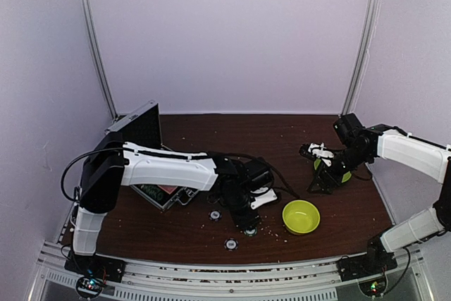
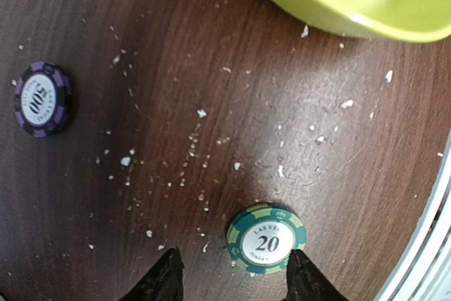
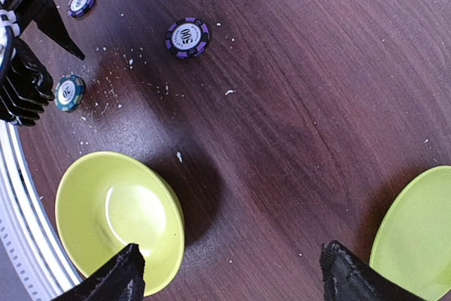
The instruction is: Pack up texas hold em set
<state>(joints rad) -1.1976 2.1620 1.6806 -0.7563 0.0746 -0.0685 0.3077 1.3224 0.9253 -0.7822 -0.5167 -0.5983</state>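
The left gripper (image 2: 235, 267) stood half open astride the green chip (image 2: 266, 239), not clamping it, just left of the lime bowl (image 2: 317, 12). The right gripper (image 3: 232, 276) gaped wide, holding nothing. The open silver case (image 1: 141, 128) lay at the left
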